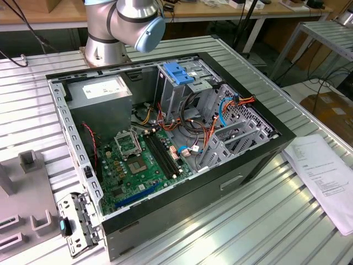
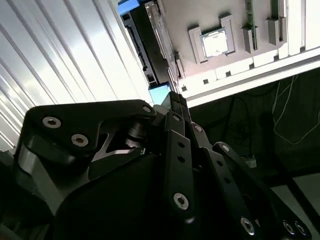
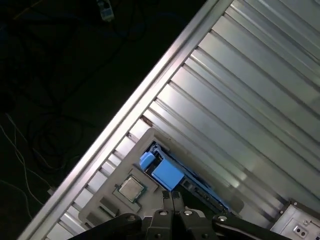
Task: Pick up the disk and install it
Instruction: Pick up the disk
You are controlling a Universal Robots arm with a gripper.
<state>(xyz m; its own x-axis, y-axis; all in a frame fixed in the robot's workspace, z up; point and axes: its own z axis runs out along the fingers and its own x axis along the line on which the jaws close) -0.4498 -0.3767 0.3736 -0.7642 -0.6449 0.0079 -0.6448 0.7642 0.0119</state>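
End effector [image 3: 172, 197] above the disk, pinched narrow and empty.
The disk [image 3: 167, 174] lies in a grey holder [image 3: 107, 200] beside a chip [image 3: 131, 187], near the desk [image 3: 240, 100] edge. The end effector likely needs to widen first, then descend square across the disk's long sides.

The blue-framed disk [image 3: 167, 174] stands on edge in a grey holder [image 3: 107, 200] on the ribbed table [image 3: 240, 100].

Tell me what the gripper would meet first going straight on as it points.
Most likely the disk, standing on edge in the grey holder, directly in line just ahead of the gripper; the gap between them is unclear.
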